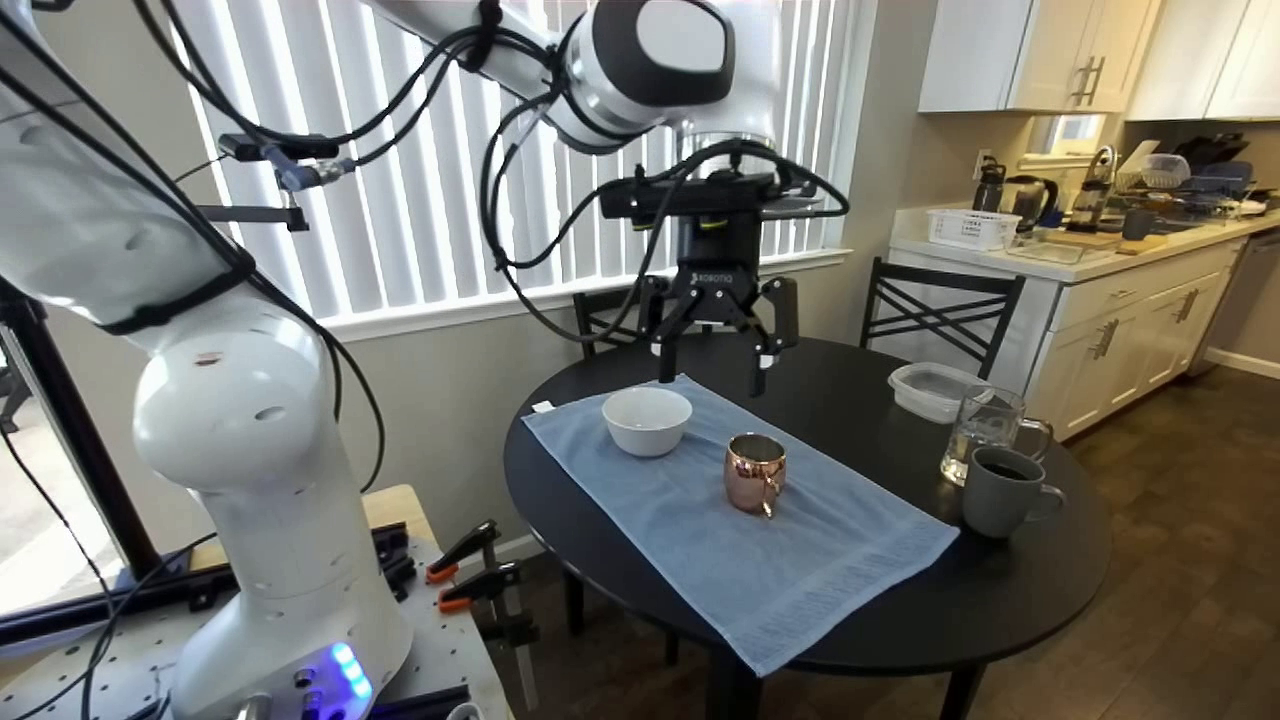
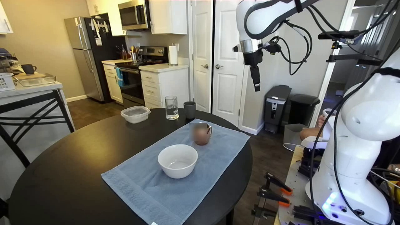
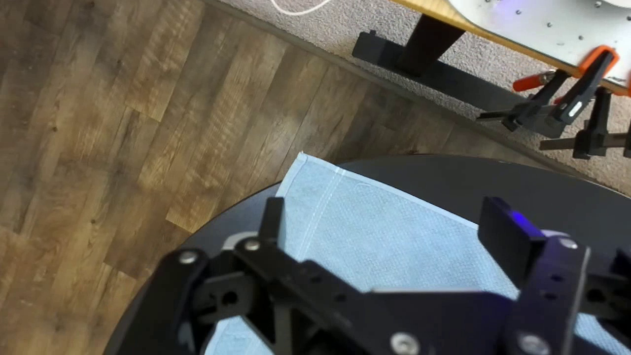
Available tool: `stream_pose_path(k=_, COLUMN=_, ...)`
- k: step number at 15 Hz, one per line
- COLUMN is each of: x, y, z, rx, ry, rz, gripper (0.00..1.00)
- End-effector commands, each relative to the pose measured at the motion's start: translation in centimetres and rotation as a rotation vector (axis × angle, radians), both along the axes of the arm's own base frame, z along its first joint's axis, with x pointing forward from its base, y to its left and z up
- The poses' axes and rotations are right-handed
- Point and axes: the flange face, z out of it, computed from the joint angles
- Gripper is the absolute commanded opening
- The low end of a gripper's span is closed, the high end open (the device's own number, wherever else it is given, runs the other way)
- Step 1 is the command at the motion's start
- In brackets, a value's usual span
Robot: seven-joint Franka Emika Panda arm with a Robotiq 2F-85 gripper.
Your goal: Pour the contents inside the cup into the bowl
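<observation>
"ROBOTIQ" stands on the black housing (image 1: 722,256) above the fingers (image 1: 667,362); lettering on the white basket (image 1: 972,229) is illegible.

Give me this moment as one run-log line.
gripper: open, empty; copper cup: upright on blue towel; white bowl: same towel; grasp: not yet made

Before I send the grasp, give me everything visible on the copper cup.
The copper cup is short and round-sided, with a shiny, reflective wall that looks like metal and a slim side handle of the same colour. It stands upright on the blue towel, mouth up and uncovered, apart from the white bowl. Only the towel is seen touching it; nothing grips it. Its contents can't be made out. The wrist view doesn't show it.
</observation>
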Motion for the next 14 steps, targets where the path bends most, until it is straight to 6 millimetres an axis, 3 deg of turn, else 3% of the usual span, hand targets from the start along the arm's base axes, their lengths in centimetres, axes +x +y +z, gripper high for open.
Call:
stream_pose_path(k=1, x=4.0, y=0.7, z=-0.1, rx=-0.045, ry=0.069, rz=0.178, gripper=1.0)
stream_pose_path(k=4, x=5.2, y=1.5, z=0.0, rx=-0.097, ry=0.118, rz=0.301, gripper=1.0)
stream_pose_path(k=5, x=4.3, y=1.4, z=-0.1, rx=-0.061, ry=0.074, rz=0.217, gripper=1.0)
stream_pose_path(k=14, x=5.0, y=1.8, z=-0.3, rx=-0.084, ry=0.096, rz=0.266, gripper=1.0)
